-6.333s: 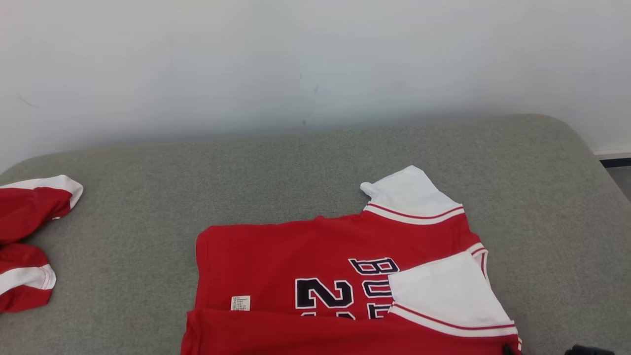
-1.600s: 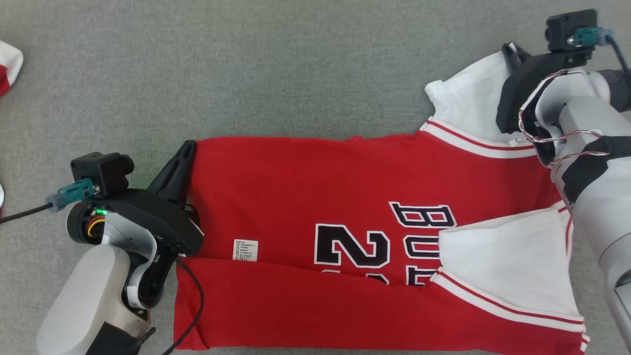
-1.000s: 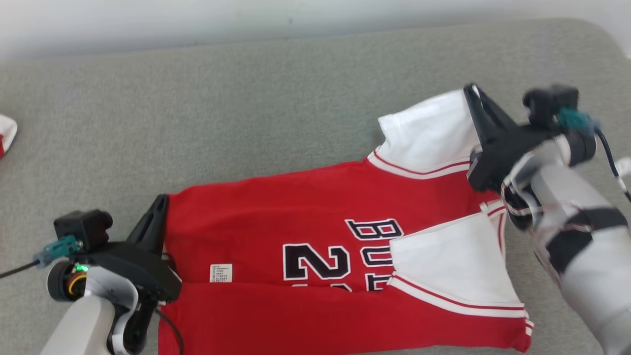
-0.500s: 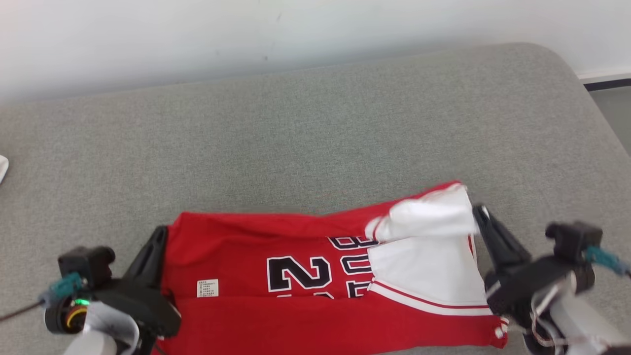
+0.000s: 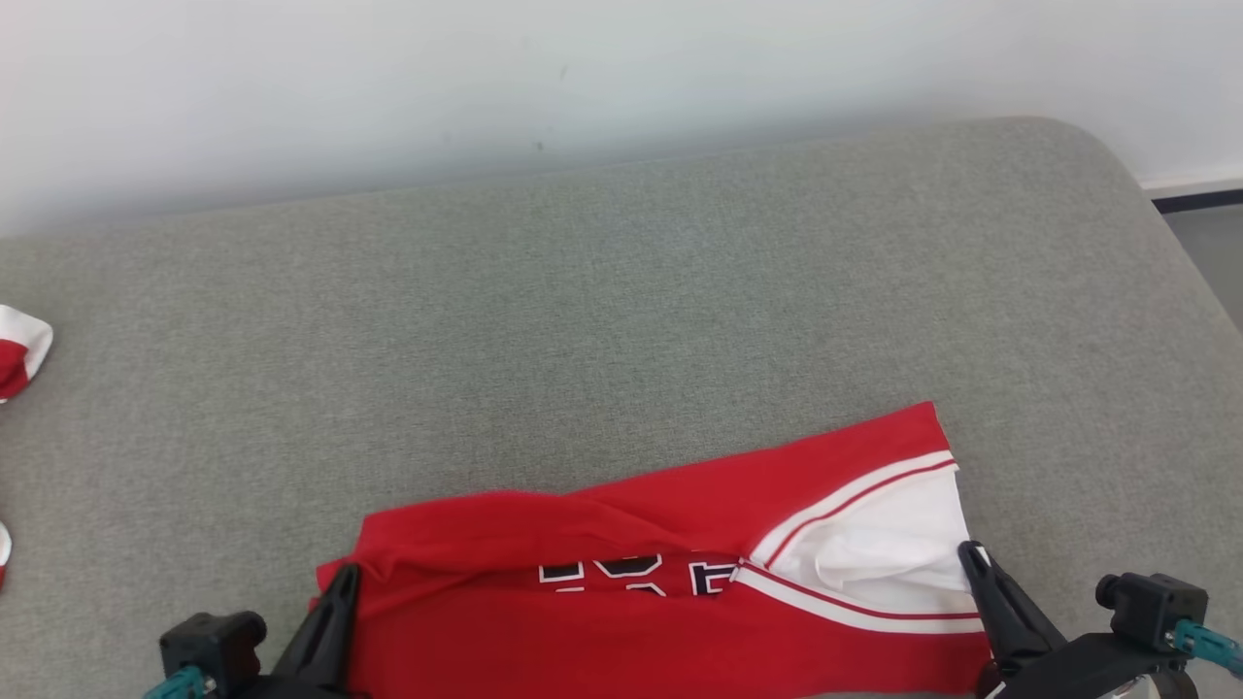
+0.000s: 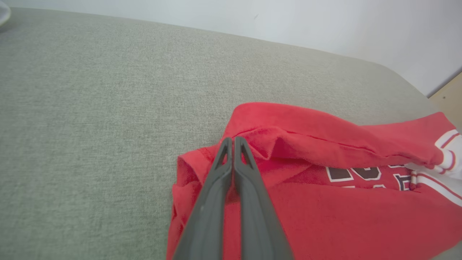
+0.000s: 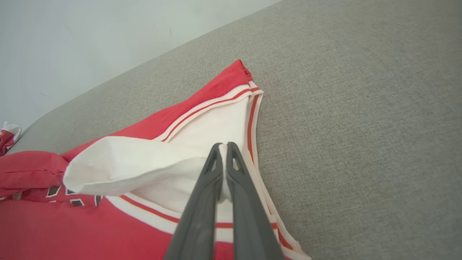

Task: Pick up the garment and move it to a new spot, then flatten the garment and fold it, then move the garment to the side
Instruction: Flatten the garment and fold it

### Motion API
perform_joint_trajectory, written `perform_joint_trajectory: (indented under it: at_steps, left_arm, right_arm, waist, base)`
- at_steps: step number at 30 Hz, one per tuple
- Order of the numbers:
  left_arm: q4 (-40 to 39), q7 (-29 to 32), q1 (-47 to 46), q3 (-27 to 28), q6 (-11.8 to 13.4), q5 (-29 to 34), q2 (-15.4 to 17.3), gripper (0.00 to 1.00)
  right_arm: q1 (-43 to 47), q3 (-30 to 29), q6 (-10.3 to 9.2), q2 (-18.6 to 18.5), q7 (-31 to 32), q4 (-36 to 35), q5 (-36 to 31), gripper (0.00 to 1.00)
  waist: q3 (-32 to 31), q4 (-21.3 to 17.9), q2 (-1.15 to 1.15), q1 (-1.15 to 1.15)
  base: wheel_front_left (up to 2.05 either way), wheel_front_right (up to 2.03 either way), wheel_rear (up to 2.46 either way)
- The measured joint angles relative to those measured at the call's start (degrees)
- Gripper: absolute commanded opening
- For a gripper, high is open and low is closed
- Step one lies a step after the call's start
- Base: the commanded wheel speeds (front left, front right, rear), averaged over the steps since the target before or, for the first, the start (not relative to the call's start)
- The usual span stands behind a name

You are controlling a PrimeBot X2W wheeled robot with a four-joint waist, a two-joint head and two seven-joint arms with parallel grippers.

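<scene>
One jersey, two sets of jaws, both gripping it.
At the far left of the grey cushion (image 5: 621, 320) lies one spare red-and-white garment (image 5: 17, 351) (cut off by the head view's edge). The left jaws are clenched on the red hem corner of the jersey (image 5: 602, 641), which lies at the cushion's near edge with its far side doubled over the lettering. The right jaws pinch its white sleeve (image 7: 144, 159).

Grey fabric tabletop (image 5: 621, 320) bare from the wall (image 5: 621, 78) down to the far fold of the garment (image 5: 621, 641); wide passage across centre and right; wall closes the far edge; red-and-white cloth (image 5: 17, 351) at far left edge, well apart; garment fills the near strip, left hand (image 5: 347, 575) and right hand (image 5: 967, 553) clamped at its ends.
</scene>
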Motion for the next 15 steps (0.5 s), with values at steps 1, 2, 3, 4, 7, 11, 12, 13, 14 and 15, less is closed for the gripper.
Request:
perform_joint_trajectory:
  at_steps: [1,2,3,4,7,11,12,13,14,15]
  left_arm:
    - [0.2,0.3,0.2,-0.2,0.0,-0.1,-0.1,0.11]
    - [0.2,-0.1,0.3,-0.2,0.0,-0.1,-0.3,0.51]
    - [0.2,-1.1,0.4,0.0,0.0,-0.1,-0.7,1.00]
    - [0.3,-1.7,0.4,0.3,0.3,-0.1,-0.9,1.00]
    - [0.2,-3.7,0.8,0.9,1.5,0.2,-1.2,1.00]
    - [-0.3,-6.3,2.1,2.5,2.5,0.2,-1.8,1.00]
    - [-0.4,-6.8,2.4,3.0,2.8,0.2,-1.9,1.00]
    - [-0.7,-7.4,2.7,3.4,3.2,0.5,-2.1,1.00]
    - [-0.9,-7.9,3.0,3.9,3.7,1.0,-2.2,1.00]
    - [-1.1,-8.2,3.3,4.3,4.1,1.9,-2.1,1.00]
  right_arm:
    - [0.4,-0.8,0.00,0.5,0.4,-0.2,-0.7,1.00]
    - [0.6,-1.5,0.00,0.9,0.8,-0.6,-1.2,1.00]
    - [0.8,-2.4,0.00,1.2,1.0,-0.9,-1.6,1.00]
    - [0.9,-3.1,0.00,1.5,1.2,-1.5,-2.2,1.00]
    - [1.5,-4.8,0.00,2.0,1.8,-3.0,-2.9,1.00]
    - [2.3,-6.6,0.00,2.2,3.2,-4.8,-3.4,1.00]
    - [2.3,-7.1,0.00,2.1,3.6,-5.1,-3.7,1.00]
    - [2.3,-7.5,0.00,2.2,4.0,-5.3,-3.9,1.00]
    - [2.3,-8.0,0.00,2.1,4.5,-5.3,-4.3,1.00]
    - [2.1,-8.4,0.00,2.0,5.3,-4.9,-4.7,1.00]
  waist:
    - [-0.1,0.2,0.00,0.00]
    - [-0.3,0.4,0.00,0.00]
    - [-0.5,0.6,0.00,0.01]
    - [-0.7,0.7,0.00,0.01]
    - [-1.4,1.1,0.00,0.00]
    - [-2.4,1.5,0.00,0.01]
    - [-2.7,1.6,0.00,0.01]
    - [-3.0,1.7,0.00,0.00]
    - [-3.2,1.8,0.00,0.01]
    - [-3.4,2.0,0.00,0.00]
  base:
    - [0.00,0.00,0.00]
    - [0.00,0.00,0.00]
    - [0.00,0.00,0.00]
    - [0.00,0.00,0.00]
    - [0.00,0.00,0.00]
    - [0.00,0.00,0.00]
    - [0.00,0.00,0.00]
    - [0.00,0.00,0.00]
    - [0.00,0.00,0.00]
    - [0.00,0.00,0.00]
